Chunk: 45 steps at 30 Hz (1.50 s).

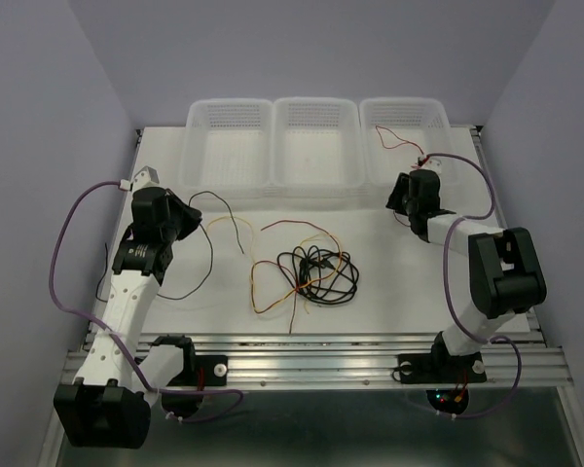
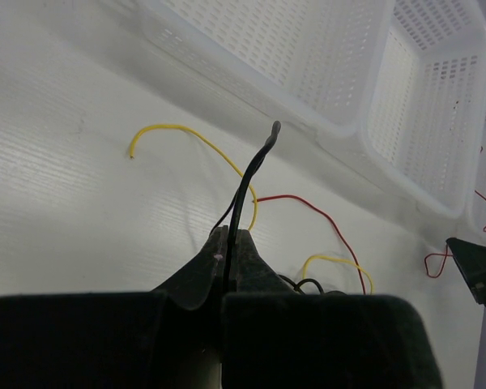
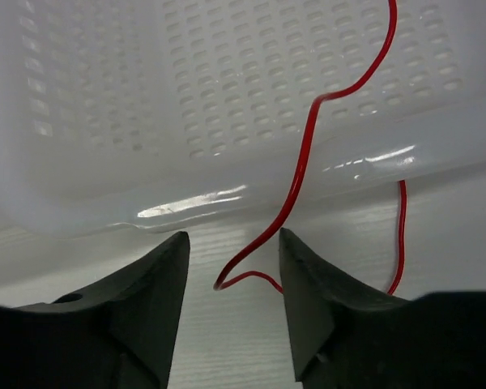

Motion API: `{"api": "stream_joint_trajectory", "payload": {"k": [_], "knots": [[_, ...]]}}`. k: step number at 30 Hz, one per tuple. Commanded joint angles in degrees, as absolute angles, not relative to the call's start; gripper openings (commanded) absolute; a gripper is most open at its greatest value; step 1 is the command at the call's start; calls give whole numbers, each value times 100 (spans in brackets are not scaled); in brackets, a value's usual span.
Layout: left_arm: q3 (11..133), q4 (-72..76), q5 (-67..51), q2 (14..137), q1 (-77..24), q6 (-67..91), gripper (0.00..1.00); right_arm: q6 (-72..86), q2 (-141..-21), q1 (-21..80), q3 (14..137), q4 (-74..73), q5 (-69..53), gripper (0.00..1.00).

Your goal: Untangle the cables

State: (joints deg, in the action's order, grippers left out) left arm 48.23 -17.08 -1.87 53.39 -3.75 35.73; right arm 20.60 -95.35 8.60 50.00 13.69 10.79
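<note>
The cables lie as a tangle (image 1: 311,272) of black, red and yellow wires mid-table. My left gripper (image 1: 193,216) hangs left of the tangle. In the left wrist view that gripper (image 2: 229,235) is shut on a black cable (image 2: 251,174), whose free end sticks up past the fingertips. A yellow cable (image 2: 186,130) and a red cable (image 2: 316,212) lie on the table beyond. My right gripper (image 1: 419,175) is at the right basket's near wall. In the right wrist view its jaws (image 3: 233,243) stand open, with a separate red cable (image 3: 304,162) hanging over the basket rim, its bent end between them.
Three translucent white perforated baskets (image 1: 229,105) (image 1: 316,103) (image 1: 438,109) stand side by side along the back edge. The right basket's wall (image 3: 146,97) is close in front of my right gripper. Thick purple arm cables (image 1: 63,243) loop beside each arm.
</note>
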Motion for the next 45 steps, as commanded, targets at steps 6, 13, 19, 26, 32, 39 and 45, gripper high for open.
{"api": "stream_joint_trajectory", "payload": {"k": [6,13,19,26,32,39,45], "knots": [[4808,-1547,-149,5212,-396,3437,0,1960,-9194,853,4940,2329,1450,1],[4799,-1556,-114,5142,-396,3437,0,1942,-8263,853,4965,1628,1099,1],[4790,-1521,-132,5159,-387,3437,0,1750,-7918,853,6253,239,870,1],[4781,-1547,-97,5142,-396,3428,0,1046,-9104,853,8426,26,1545,1],[4790,-1556,-62,5124,-395,3419,0,844,-10650,668,9851,158,1539,1],[4956,-1599,-192,5150,-387,3375,0,985,-10936,668,9812,-229,461,59],[5317,-1573,-948,5185,-422,3322,0,870,-9602,668,8492,428,-1604,100]]}}
